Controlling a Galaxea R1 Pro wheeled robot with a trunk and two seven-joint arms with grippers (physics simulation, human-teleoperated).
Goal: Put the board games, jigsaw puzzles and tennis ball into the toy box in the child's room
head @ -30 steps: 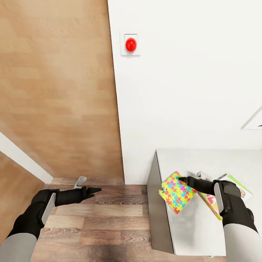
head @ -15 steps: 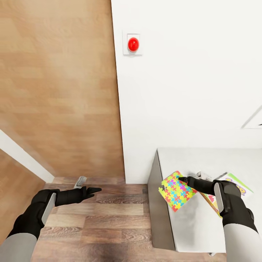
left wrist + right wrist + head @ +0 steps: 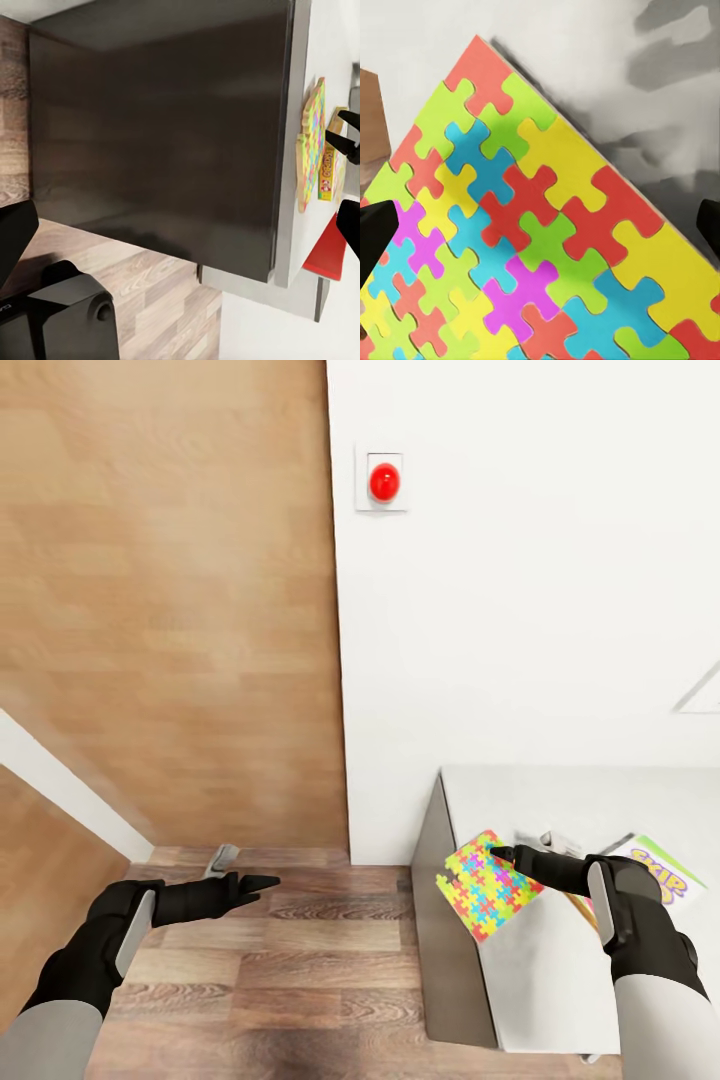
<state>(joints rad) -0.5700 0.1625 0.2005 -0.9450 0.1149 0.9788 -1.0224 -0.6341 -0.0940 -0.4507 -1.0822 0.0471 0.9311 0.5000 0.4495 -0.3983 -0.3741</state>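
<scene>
White wall (image 3: 540, 610) with a red button (image 3: 385, 482) at 12 o'clock, brown wooden door (image 3: 170, 600) at 10 o'clock, plank floor (image 3: 300, 970) below. At 4 o'clock in the head view, a grey-topped unit (image 3: 560, 980) with a dark side panel.

Jigsaw puzzle (image 3: 487, 885) held in the air over the unit's left edge, tilted and hanging partly past the edge toward the floor. Right gripper (image 3: 500, 853) holding it near its upper corner; from the right wrist camera, fingers (image 3: 375, 232) spread wide on either side of the coloured face, yet held rather than released. Skip-Bo game box (image 3: 665, 875) at 3 o'clock of the puzzle, lying flat, partly under the right arm.

Left gripper (image 3: 262, 881) at 8 o'clock over the floor, fingers apart, holding nothing.

Likely step: carrying the puzzle to the toy box. For a clean job:
- Keep the present grip, since a thin flat square offers nothing to pinch from the face.
- Stay closed and check the hold on the way; probable slip risk with such a thin, smooth piece.
- Avoid opening the gripper here, or a drop to the floor looks likely.
- Carry it level and slowly, clear of the game box beside it.
</scene>
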